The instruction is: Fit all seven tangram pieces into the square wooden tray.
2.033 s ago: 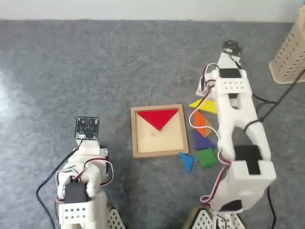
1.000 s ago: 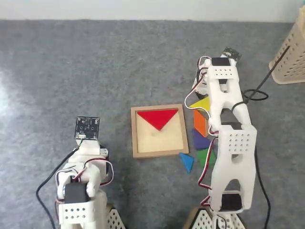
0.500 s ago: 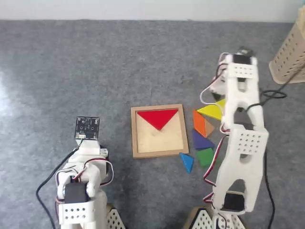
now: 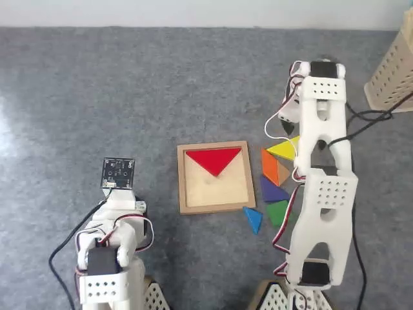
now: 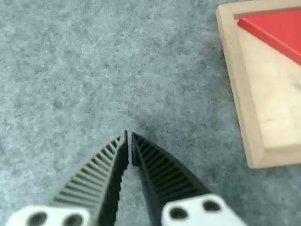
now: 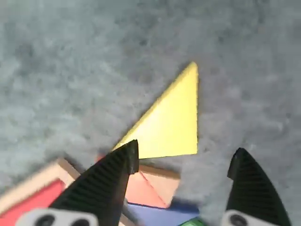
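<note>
Tray: square wooden tray, pale wood with a raised rim, flat on the grey carpet near mid-table.

Contents: 1 piece, a large red triangle. Its long edge runs along the far rim and its apex points toward the tray's centre.

Outside the tray: 6 pieces on the carpet, clustered just beside the right rim.
- large yellow triangle, farthest from the arm bases, partly under the right arm
- orange piece, with a tan triangle touching its right side
- purple piece, just beside the orange one on its near side
- green piece, partly covered by the arm
- small blue triangle, lying alone near the tray's near right corner

Right gripper: jaws spread wide, above the yellow triangle. 1 dark ribbed finger is over the edge nearest the orange piece and the other is over bare carpet. Contact with the piece cannot be told.

Left gripper: jaws pressed together, nothing between them, aimed at the carpet with a corner of the tray near. The left arm sits at the lower left in the high view.

Other: beige perforated basket at the far right edge, well apart from the pieces.
</note>
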Controlling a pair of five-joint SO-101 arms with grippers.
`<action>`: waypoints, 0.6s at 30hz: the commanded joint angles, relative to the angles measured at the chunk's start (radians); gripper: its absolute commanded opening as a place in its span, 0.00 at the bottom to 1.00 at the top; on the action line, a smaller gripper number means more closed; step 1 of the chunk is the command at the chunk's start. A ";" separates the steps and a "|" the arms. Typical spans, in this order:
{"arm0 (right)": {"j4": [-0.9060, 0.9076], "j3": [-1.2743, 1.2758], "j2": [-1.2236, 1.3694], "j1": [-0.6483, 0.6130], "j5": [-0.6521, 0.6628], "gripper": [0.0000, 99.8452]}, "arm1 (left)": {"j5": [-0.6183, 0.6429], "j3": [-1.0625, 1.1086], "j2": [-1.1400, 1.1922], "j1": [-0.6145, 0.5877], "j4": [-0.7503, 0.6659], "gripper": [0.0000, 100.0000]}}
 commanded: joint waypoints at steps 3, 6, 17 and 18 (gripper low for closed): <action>-0.068 0.026 -0.010 0.012 -0.095 0.30 | 0.008 -0.012 -0.017 -0.003 0.005 0.01; -0.091 0.052 -0.010 0.007 -0.095 0.30 | 0.008 -0.012 -0.017 -0.003 0.005 0.01; -0.151 0.051 0.088 -0.036 -0.230 0.30 | 0.008 -0.012 -0.017 -0.003 0.005 0.01; -0.153 0.051 0.090 -0.036 -0.230 0.30 | 0.008 -0.012 -0.017 -0.003 0.005 0.01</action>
